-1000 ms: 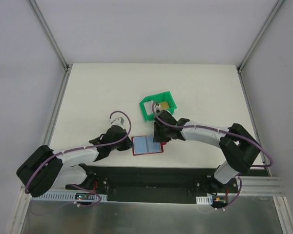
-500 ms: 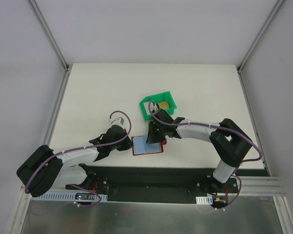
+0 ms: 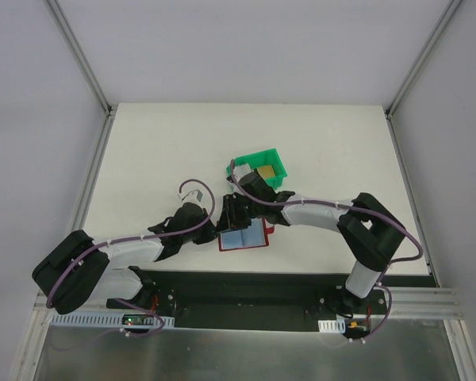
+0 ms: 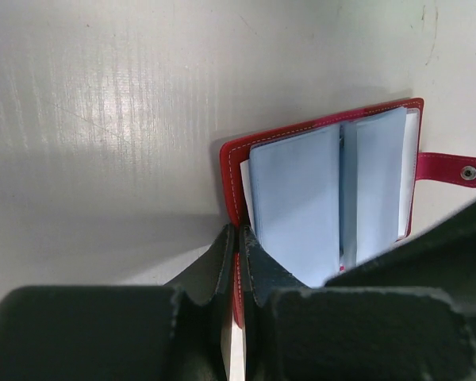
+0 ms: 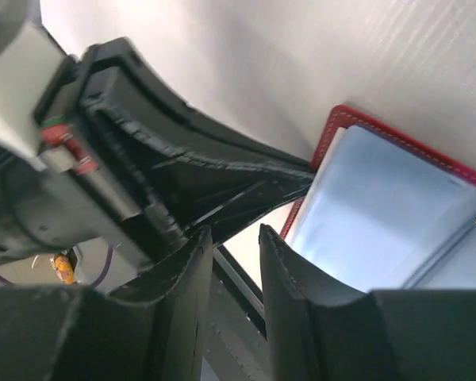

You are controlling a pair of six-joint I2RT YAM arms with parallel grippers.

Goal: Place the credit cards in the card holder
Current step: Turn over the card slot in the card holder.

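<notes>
The card holder (image 3: 244, 237), a dark red wallet, lies open near the table's front edge with its pale blue pockets (image 4: 301, 198) facing up. Its snap tab (image 4: 452, 169) sticks out on the right. My left gripper (image 4: 239, 232) is shut on the wallet's red left edge, and in the top view the left gripper (image 3: 214, 228) sits at that same edge. My right gripper (image 5: 234, 234) hovers over the wallet's left end (image 5: 381, 206), close to the left fingers (image 5: 182, 182), open a little with nothing between its jaws. One golden credit card (image 3: 266, 170) lies in the green bin.
The green plastic bin (image 3: 258, 159) stands just behind the wallet, beside the right arm's forearm (image 3: 317, 213). The table's front edge and a black rail (image 3: 246, 286) run just below the wallet. Both arms crowd together over the wallet's left side.
The right gripper has moved left across the wallet towards the left gripper, and its jaws have parted slightly. The wallet has shifted and tilted a little. The left gripper has kept its hold.
</notes>
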